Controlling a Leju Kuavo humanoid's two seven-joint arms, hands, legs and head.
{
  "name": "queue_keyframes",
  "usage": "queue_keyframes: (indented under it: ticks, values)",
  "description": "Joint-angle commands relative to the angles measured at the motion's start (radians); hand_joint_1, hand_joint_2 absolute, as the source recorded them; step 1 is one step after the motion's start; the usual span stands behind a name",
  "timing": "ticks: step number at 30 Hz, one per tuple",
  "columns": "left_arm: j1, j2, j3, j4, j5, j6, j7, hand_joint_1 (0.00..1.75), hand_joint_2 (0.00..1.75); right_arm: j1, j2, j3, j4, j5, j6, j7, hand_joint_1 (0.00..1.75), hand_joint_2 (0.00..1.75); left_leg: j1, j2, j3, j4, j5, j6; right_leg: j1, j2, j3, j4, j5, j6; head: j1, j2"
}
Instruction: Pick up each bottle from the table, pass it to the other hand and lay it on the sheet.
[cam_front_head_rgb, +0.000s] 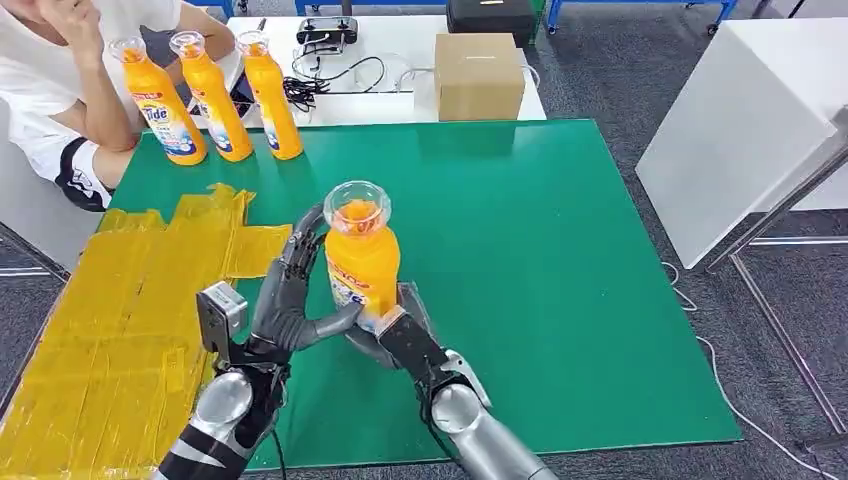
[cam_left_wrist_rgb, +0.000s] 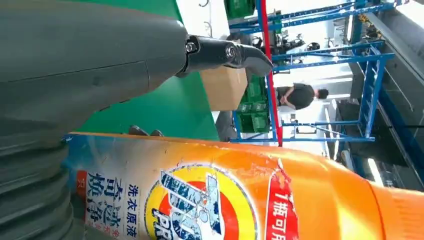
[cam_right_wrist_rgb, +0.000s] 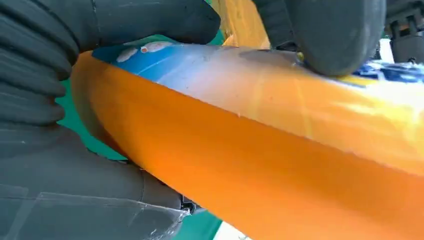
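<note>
Green table (cam_front_head_rgb: 560, 300). Yellow sheet (cam_front_head_rgb: 110, 300) on its left part. Bottle (cam_front_head_rgb: 362, 262), orange, upright above the table's middle, held by the right hand. Left hand (cam_front_head_rgb: 290, 295): fingers open at the bottle's side. Right hand (cam_front_head_rgb: 400, 335): fingers closed around the bottle's base. Three bottles (cam_front_head_rgb: 215, 95) upright at the far left edge.

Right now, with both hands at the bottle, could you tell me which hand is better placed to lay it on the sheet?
Left, probably. The left hand is at the bottle on the side facing the yellow sheet; the right hand grips its base on the far side.
</note>
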Motion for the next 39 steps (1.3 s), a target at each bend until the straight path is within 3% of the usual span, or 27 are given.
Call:
queue_keyframes:
  ticks: [1,21,29,30,31,39]
  values:
    - [-0.091,-0.002,-0.032,0.070,0.019,-0.026,0.009,0.00,1.75,-0.050,-0.014,0.113,0.133,0.051,-0.031,-0.002,1.75,1.75,0.001,-0.002,0.002,0.000,-0.001,-0.001,0.001,-0.002,0.004,-0.001,-0.001,0.000,0.000,0.000]
    - [-0.064,-0.008,-0.134,0.041,0.075,-0.189,0.025,0.00,1.75,-0.048,-0.012,0.035,0.131,0.073,-0.056,-0.005,1.75,1.75,0.000,-0.002,0.002,0.000,-0.001,-0.001,0.000,-0.002,0.003,-0.001,-0.001,0.001,0.000,0.000]
    - [-0.061,-0.031,-0.159,0.041,0.064,-0.157,0.032,0.00,1.75,-0.045,-0.010,0.064,0.146,0.120,-0.073,-0.009,1.75,1.75,0.000,-0.002,0.002,0.000,-0.001,-0.001,0.000,-0.003,0.003,-0.001,-0.002,0.001,0.000,0.000]
    - [-0.063,-0.035,-0.154,0.053,0.069,-0.143,0.031,0.75,1.75,-0.043,-0.004,0.077,0.153,0.134,-0.083,-0.007,1.75,1.75,0.000,-0.002,0.002,0.000,-0.001,0.000,0.000,-0.002,0.003,-0.001,-0.001,0.001,0.000,0.000]
    - [-0.063,-0.036,-0.154,0.056,0.069,-0.141,0.031,1.75,1.75,-0.042,-0.003,0.080,0.154,0.135,-0.084,-0.007,1.75,1.75,0.000,-0.001,0.001,0.000,-0.001,0.000,0.000,-0.001,0.002,-0.001,-0.001,0.000,0.000,0.000]
    - [-0.064,-0.035,-0.152,0.082,0.072,-0.138,0.030,1.75,1.75,-0.042,-0.003,0.091,0.158,0.128,-0.074,-0.009,1.75,1.75,0.000,-0.001,0.003,0.000,-0.001,-0.001,0.000,-0.002,0.004,-0.001,-0.001,0.001,0.000,0.000]
